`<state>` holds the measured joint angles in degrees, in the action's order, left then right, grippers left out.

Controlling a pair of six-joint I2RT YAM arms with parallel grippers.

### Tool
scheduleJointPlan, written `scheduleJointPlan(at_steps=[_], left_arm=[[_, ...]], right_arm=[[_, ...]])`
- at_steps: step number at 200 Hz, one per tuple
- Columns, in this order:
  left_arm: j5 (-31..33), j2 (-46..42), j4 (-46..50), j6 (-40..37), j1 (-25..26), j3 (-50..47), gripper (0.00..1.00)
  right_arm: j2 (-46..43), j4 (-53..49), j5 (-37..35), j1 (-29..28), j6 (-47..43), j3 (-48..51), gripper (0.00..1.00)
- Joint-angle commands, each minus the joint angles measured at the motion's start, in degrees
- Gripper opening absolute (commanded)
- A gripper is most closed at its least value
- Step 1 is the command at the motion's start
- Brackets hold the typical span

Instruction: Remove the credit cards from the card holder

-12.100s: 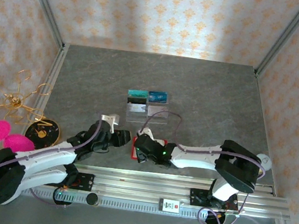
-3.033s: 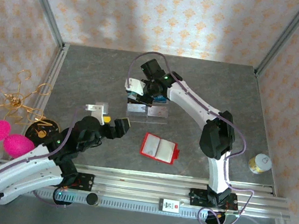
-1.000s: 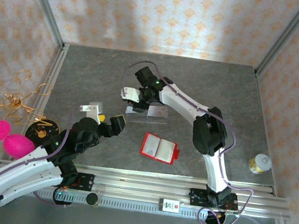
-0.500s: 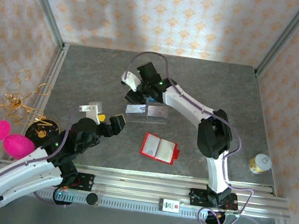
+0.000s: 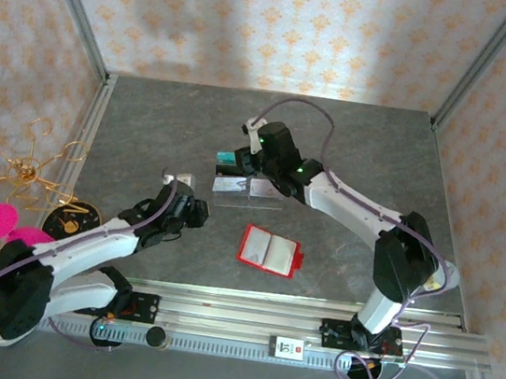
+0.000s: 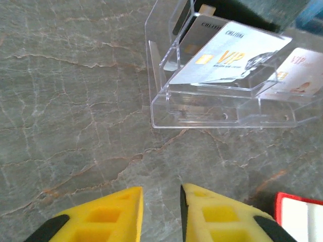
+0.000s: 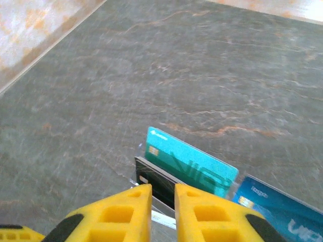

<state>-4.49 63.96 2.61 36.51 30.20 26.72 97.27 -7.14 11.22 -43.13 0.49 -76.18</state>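
We see the card holder [image 5: 271, 250] lying open flat mid-table, red with pale pockets facing up. Silver credit cards [image 6: 229, 53] lean tilted in the clear tray's [image 6: 202, 118] front slots. The blue card [image 7: 275, 212] stands behind them.

Lab test booth: wallpaper panels [image 5: 304, 27], aluminium frame posts [image 5: 77, 5].

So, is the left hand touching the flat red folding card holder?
Apart. The top view shows bare table between the left hand and the red card holder.

The left claw [image 6: 160, 195] has narrowed its jaws and the right claw [image 7: 162, 191] has widened its own.
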Motion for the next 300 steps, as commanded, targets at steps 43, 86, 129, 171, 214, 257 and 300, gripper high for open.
scheduleJointPlan(at_steps=[43,86,129,171,214,257,300], left_arm=[[4.87,9.89,-5.42,-5.16,-1.8,7.18,0.15],[7.05,16.48,-6.49,-5.43,-2.24,9.72,0.07],[7.0,18.43,-8.97,-5.31,-2.24,10.68,0.04],[6.64,20.75,-10.43,-6.09,-2.25,12.26,0.03],[6.84,22.56,-11.44,-7.16,-2.25,14.14,0.02],[5.3,22.78,-13.16,-6.98,-2.2,14.4,0.02],[4.75,23.66,-14.38,-6.74,-2.2,15.24,0.02]], right_arm=[[-6.55,3.8,-11.13,0.5,11.7,12.27,0.11],[-9.77,4.85,-10.96,0.73,11.63,15.61,0.11],[-11.96,5.6,-10.64,0.95,10.81,17.15,0.11],[-12.56,6.19,-10.27,1.12,10.31,18.17,0.11],[-12.82,6.47,-9.53,1.13,9.98,18.44,0.11],[-12.77,6.7,-8.86,1.21,9.94,18.61,0.11],[-12.06,7.0,-7.37,1.21,10.06,18.75,0.11]])
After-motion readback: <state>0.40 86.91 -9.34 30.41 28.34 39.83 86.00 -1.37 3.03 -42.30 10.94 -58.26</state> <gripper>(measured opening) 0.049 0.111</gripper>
